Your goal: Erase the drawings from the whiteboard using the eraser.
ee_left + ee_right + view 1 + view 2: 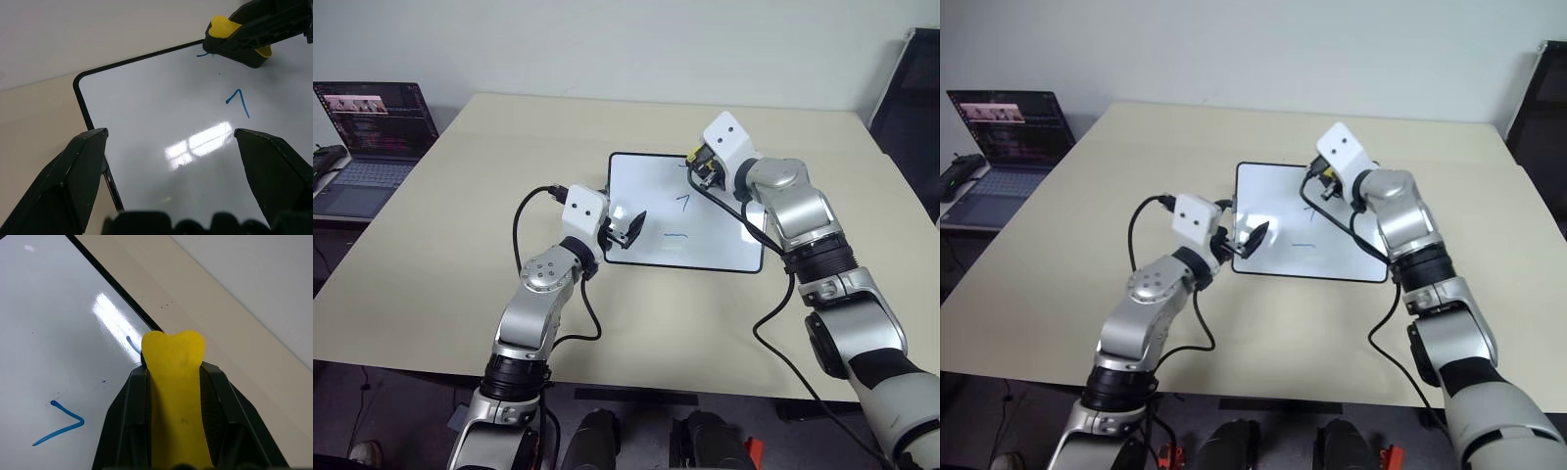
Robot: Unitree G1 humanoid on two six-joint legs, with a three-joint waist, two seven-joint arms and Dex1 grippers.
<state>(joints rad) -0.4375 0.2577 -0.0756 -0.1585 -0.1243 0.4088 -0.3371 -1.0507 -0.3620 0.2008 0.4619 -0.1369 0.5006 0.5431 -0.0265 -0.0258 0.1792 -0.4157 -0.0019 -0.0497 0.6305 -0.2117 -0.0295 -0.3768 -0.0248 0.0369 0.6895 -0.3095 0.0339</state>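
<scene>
Covering most of the squiggle near the middle of the whiteboard's [656,211] far edge, the eraser [173,387] leaves only a short blue tail of that mark visible beside its yellow tip. The right gripper [703,168] is clenched on the eraser, whose yellow body stands squeezed between the two black fingers [128,411]; its dark underside cannot be made out in the right wrist view. Whether the eraser actually presses on the board or hangs just above it cannot be told.

Two drawings lie exposed on the white surface — the "7"-like stroke [683,202] near the middle right, and the short horizontal line [676,235] nearer the robot. A bright ceiling reflection [198,144] glares on the board.

The left gripper [625,228] sits at the board's near left corner with its fingers spread wide and empty, partly hiding the black frame there; contact with the board cannot be judged.

The board rests on a beige table [460,225]. A laptop [370,137] stands off the table's left side, cut off by the picture edge, and a dark chair [913,88] shows partly at the far right.
</scene>
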